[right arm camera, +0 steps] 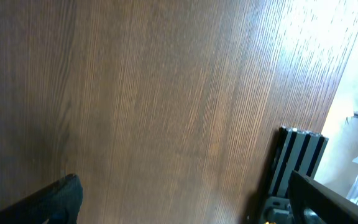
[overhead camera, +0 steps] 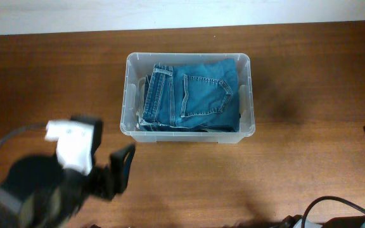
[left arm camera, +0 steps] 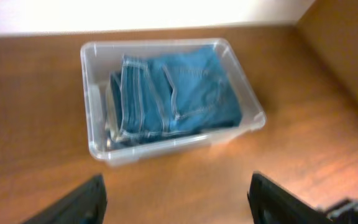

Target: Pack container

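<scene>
A brown wood-grain table [overhead camera: 309, 76] runs up to a pale wall [overhead camera: 170, 12] at the far edge. In the middle of it, toward the far side, stands the container [overhead camera: 129, 95]. Folded jeans [overhead camera: 201, 92] lie flat inside, back pocket upward, covering most of its floor. We judge they were folded so that they sit within the walls, and so the packing looks done or nearly done. The left tool [left arm camera: 178, 200] hangs over the near left of the table, well apart from the container and facing it. Its two fingers stand partly open with only bare wood between them, so it holds and touches nothing. The right tool [right arm camera: 191, 205] is off at the right edge of the table, even further from the container, and its fingers are spread as wide as they go over bare wood, empty. We take it that both are kept back so the container stands unobstructed.
</scene>
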You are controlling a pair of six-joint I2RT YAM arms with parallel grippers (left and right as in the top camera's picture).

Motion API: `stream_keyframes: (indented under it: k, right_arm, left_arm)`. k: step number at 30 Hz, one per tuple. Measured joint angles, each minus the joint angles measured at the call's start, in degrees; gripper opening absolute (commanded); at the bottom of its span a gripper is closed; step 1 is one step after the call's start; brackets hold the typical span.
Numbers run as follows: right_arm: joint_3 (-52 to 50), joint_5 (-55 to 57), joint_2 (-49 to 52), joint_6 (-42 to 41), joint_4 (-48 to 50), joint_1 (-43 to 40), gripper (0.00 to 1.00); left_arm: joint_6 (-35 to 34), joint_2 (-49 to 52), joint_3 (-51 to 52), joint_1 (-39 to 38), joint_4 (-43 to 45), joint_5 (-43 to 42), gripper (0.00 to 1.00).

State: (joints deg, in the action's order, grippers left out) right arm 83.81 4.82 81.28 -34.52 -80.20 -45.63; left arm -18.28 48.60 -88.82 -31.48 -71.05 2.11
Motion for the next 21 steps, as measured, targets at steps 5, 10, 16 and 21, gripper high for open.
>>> stream_keyframes:
  k: [5,10,16,21]
  right_arm:
    - [0.00,0.02,0.00,0.00,0.04,0.00,0.98]
    - [-0.02,0.00,0.00,0.02,0.02,0.00,0.98]
    - [-0.02,0.00,0.00,0.02,0.02,0.00,0.98]
    - [-0.02,0.00,0.00,0.00,0.02,0.00,0.98]
  left_arm:
    - [-1.25,-11.89,12.37,0.02,2.97,-0.85,0.99]
    - [-1.27,-13.88,17.49,0.00,-2.80,-1.27,0.99]
    - [-1.27,-13.88,17.75,0.00,-3.72,-1.27,0.99]
    - [0.72,-13.90,17.84,0.00,-4.17,-1.22,0.99]
